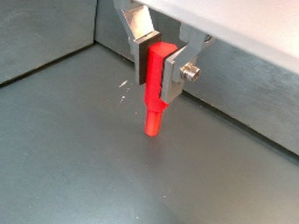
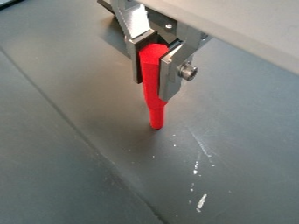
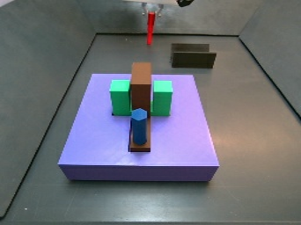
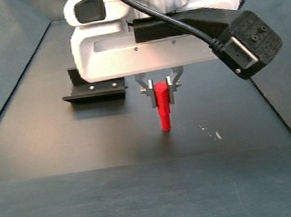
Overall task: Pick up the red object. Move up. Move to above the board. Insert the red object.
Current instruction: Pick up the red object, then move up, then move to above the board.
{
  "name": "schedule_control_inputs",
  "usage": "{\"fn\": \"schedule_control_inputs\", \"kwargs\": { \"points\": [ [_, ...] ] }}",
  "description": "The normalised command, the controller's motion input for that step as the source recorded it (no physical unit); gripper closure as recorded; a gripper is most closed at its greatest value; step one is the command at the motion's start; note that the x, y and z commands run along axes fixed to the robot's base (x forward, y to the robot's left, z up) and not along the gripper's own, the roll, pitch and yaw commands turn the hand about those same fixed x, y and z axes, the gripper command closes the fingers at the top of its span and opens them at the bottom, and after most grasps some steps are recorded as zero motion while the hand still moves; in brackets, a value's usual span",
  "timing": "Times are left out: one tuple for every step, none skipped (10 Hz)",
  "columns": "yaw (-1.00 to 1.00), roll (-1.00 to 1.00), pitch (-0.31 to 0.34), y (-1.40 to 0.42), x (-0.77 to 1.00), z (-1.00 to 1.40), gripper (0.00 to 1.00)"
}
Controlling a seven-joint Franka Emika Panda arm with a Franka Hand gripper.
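Wrist views: gripper (image 1: 162, 63) clamps upper end of red stick (image 1: 155, 103), silver fingers (image 2: 176, 72) pressed on both sides; stick hangs upright, tip clear of grey floor (image 1: 70, 166).

Side view: gripper (image 3: 153, 7) at far end of enclosure, stick (image 3: 150, 28) dangling beyond purple board (image 3: 106, 145); board carries 2 green blocks (image 3: 121, 97), brown bar (image 3: 141, 88), blue peg (image 3: 139, 126). Dark fixture (image 3: 193, 56) near back wall.

Side view: stick (image 4: 165, 106) held under white gripper body (image 4: 153, 45), fixture (image 4: 94, 90) beside it.

Both wrist views looked closely down the gripper (image 1: 159, 63); both side views faced it from opposite ends, one across the board (image 3: 177, 141).
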Motion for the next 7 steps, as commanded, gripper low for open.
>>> {"fn": "schedule_control_inputs", "kwargs": {
  "points": [
    [0.00, 0.00, 0.000, 0.00, 0.00, 0.00, 1.00],
    [0.00, 0.00, 0.000, 0.00, 0.00, 0.00, 1.00],
    [0.00, 0.00, 0.000, 0.00, 0.00, 0.83, 1.00],
    [0.03, -0.01, 0.043, -0.02, -0.08, 0.75, 1.00],
    [0.03, 0.01, 0.051, -0.02, -0.09, 0.61, 1.00],
    [0.01, 0.05, 0.019, -0.01, -0.03, 0.23, 1.00],
    [0.00, 0.00, 0.000, 0.00, 0.00, 1.40, 1.00]
  ]
}}
